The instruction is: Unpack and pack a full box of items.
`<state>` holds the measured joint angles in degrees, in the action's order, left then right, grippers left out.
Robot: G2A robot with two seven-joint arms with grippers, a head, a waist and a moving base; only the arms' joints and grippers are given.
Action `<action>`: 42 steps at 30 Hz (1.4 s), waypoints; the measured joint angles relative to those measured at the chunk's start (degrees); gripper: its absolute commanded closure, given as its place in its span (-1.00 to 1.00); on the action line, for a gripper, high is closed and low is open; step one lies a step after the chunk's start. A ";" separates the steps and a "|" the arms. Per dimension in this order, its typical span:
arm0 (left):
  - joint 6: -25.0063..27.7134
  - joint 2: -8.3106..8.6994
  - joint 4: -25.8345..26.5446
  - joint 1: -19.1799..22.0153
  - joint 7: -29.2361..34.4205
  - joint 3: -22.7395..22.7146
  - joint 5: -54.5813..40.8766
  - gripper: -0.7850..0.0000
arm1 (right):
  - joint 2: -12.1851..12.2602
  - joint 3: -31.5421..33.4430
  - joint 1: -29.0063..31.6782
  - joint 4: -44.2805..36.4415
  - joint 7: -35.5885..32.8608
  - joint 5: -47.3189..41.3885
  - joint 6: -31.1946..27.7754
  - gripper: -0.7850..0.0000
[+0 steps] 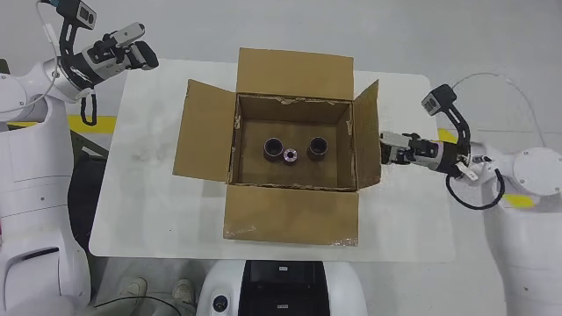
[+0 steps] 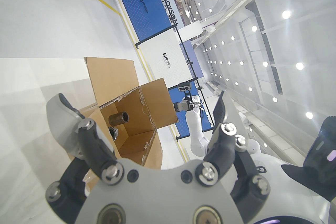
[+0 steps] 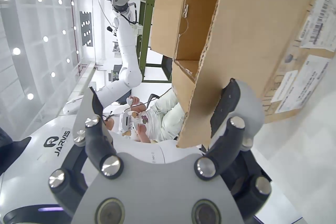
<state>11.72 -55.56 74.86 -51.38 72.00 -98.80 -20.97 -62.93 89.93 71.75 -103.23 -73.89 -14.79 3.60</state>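
- While the brown cardboard box (image 1: 294, 215) stands open mid-way across the white table (image 1: 149, 202) in the top view, flaps folded outward, its floor holds one dark metal cylinder (image 1: 275, 148), a second cylinder (image 1: 317, 147) and a small purplish ring (image 1: 291, 154) between them.
- With all three pieces inside, the repacking looks already done, and the closing of the flaps looks under way.
- Also from above, the left gripper (image 1: 140, 53) hangs by the table's far left corner, well apart from the box. The right gripper (image 1: 388, 151) sits at the right flap (image 1: 367, 136).
- From the left wrist, the left gripper (image 2: 140, 104) shows its fingers spread wide around nothing. Beyond them one cylinder (image 2: 118, 118) is plain against an inner wall. A second piece beside it is half cut off by the box's edge, and the ring cannot be made out.
- From the right wrist, the right gripper (image 3: 161, 89) has its fingers apart, straddling the flap's free edge. One dark pad (image 3: 223, 109) lies against or just beside the flap's outer face, and contact cannot be told. The flap hides the box's contents.
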 measured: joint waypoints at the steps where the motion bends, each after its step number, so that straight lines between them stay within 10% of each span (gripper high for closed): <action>1: 0.00 0.00 0.00 0.00 0.00 0.00 0.00 -1.00 | 0.00 -0.97 -0.42 -0.56 0.74 1.12 0.17 -1.00; 42: 0.00 0.00 0.00 0.00 0.00 0.00 0.00 -1.00 | -0.25 -21.44 -5.09 -3.53 13.98 20.56 7.84 -1.00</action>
<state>11.72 -55.56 74.86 -51.38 72.00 -98.80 -20.97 -63.18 68.50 66.65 -106.75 -59.91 5.77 11.44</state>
